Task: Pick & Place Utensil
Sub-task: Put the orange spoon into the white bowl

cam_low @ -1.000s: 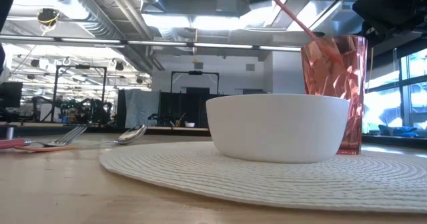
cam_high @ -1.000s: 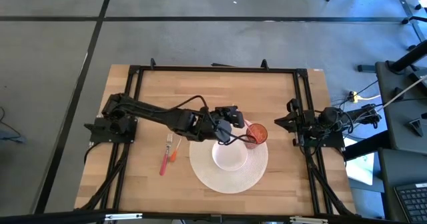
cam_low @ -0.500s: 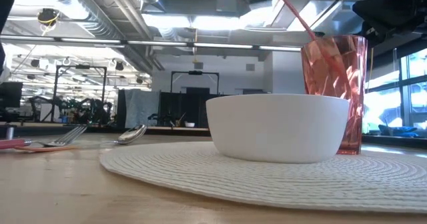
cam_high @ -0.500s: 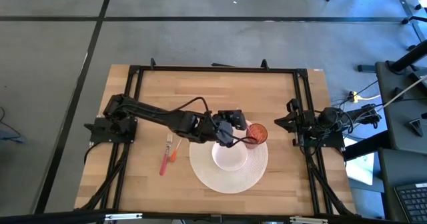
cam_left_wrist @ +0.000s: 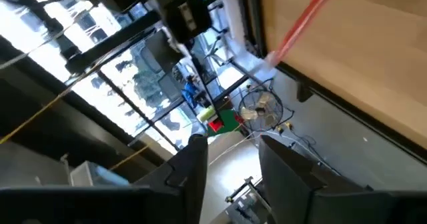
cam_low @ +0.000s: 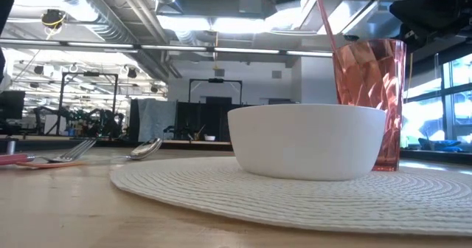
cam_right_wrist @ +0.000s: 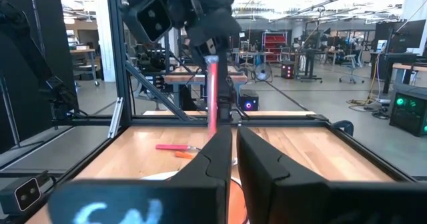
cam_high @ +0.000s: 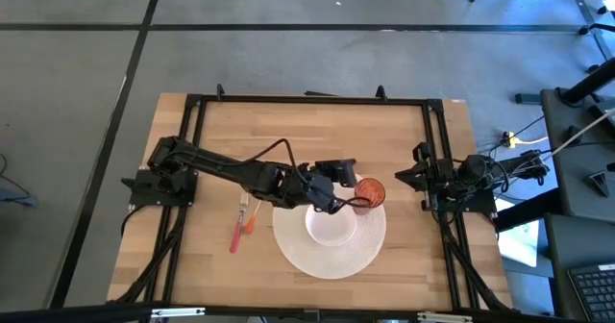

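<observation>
A red see-through cup stands on a round white placemat, beside a white bowl. A pink-handled utensil stands in the cup, its handle leaning on the rim and sticking up; its working end is hidden inside. My left gripper hovers open just above and left of the cup, with the pink handle beyond its fingertips and apart from them. My right gripper waits shut at the table's right side.
Left of the placemat lie a fork, a spoon and pink and orange handles. A black frame borders the wooden table. Bare wood lies at the far side and near the left front.
My left gripper has opened and let go of the pink-handled utensil above the cup. The handle, which leaned steeply toward the table's left, now stands closer to upright in the cup.
</observation>
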